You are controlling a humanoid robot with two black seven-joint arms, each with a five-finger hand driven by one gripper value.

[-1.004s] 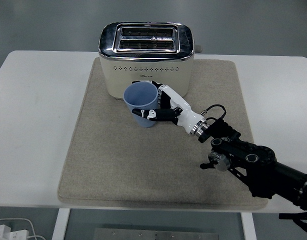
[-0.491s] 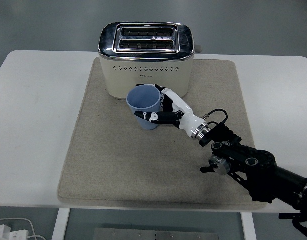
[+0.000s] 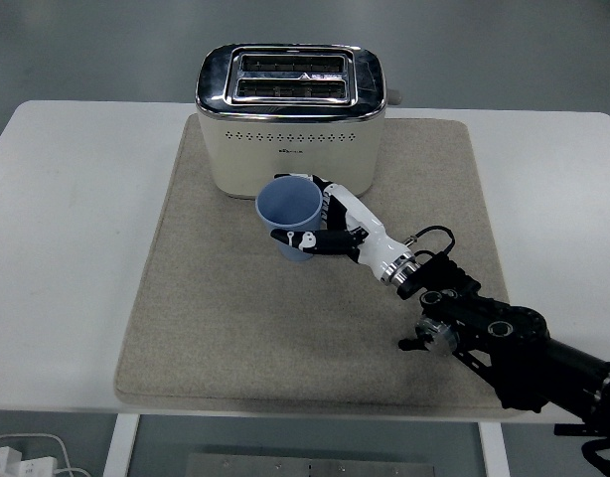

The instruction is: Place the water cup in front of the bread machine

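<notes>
A light blue water cup (image 3: 289,209) stands upright on the beige mat (image 3: 216,318), just in front of the cream and chrome bread machine (image 3: 290,114). My right hand (image 3: 330,229), white with black joints, wraps the cup's right side, thumb across its front and fingers behind it. The black right arm (image 3: 494,333) runs in from the lower right corner. The cup's base shows below the thumb. No left arm shows.
The mat covers the middle of the white table (image 3: 67,229). A white power strip and cable (image 3: 22,459) lie on the floor at the bottom left.
My right hand and the cup have shifted slightly right and toward the near edge, away from the bread machine's front.
</notes>
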